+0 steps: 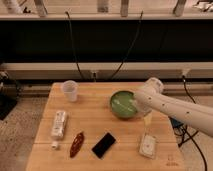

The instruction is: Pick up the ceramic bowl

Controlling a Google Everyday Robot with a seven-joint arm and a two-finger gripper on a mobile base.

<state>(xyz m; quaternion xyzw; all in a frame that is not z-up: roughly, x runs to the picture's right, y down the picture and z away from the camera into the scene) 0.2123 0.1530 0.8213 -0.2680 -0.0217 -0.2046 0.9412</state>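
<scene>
The ceramic bowl [120, 104], round, glossy green with a darker rim, sits on the wooden table [95, 112] right of centre. My white arm reaches in from the right. My gripper [135, 104] is at the bowl's right rim and covers that edge. I cannot tell whether it touches the bowl.
A translucent white cup [70, 91] stands at the back left. A white packet [59, 124], a small white piece [55, 145], a brown snack bar [76, 144], a black phone [103, 145] and a white pouch [147, 145] lie along the front. Cables hang behind the table.
</scene>
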